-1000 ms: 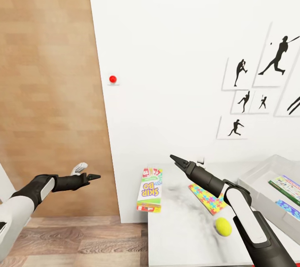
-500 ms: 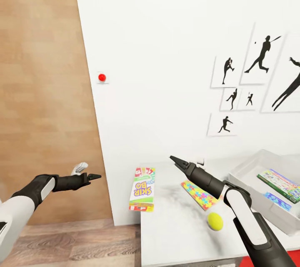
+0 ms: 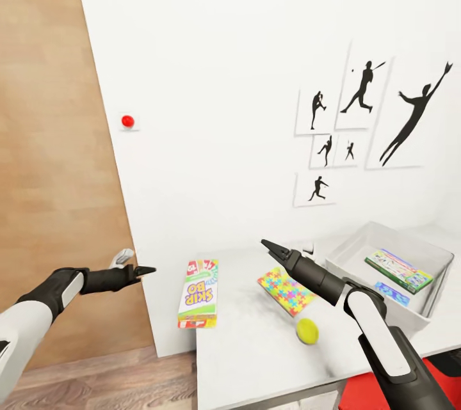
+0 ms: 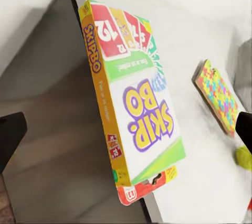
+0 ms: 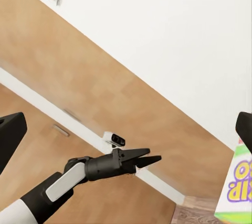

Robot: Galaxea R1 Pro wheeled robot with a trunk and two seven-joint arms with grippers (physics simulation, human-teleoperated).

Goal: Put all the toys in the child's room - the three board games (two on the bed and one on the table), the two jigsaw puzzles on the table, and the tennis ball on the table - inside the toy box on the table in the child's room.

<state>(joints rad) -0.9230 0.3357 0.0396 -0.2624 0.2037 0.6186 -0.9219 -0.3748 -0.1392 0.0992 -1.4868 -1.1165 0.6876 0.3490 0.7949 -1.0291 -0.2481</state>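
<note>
- Two arms hang out in front just as they did a second ago. The left gripper (image 3: 146,269) hovers over the floor off the table's end, and the right gripper (image 3: 266,244) hovers above the table (image 3: 256,346). Each one's fingers sit at the outer edges of its own wrist view, so I take both to be spread wide, with nothing in them.
- What has changed is the view, not the toys. Everything has slid leftward together, so the robot is turning or rolling to its right, along the table.
- The ball (image 3: 307,331) lies nearest, on the bare tabletop beside the right forearm.
- One puzzle (image 3: 286,291) lies flat just beyond it, under the right gripper's reach. I cannot see a second one.
- The Skip-Bo box (image 3: 198,293) sits at the table's left end, with its near corner hanging over the edge.
- The toy box (image 3: 346,245) now shows almost whole at the right. A green game (image 3: 398,270) and a blue game (image 3: 392,293) already lie inside it.
- I reckon the shift brings the bin within reach of the right arm. At least three toys on the table are not yet in it.
- Farthest off are the white wall, its red button (image 3: 128,121) and the ballplayer silhouettes (image 3: 365,87).
</note>
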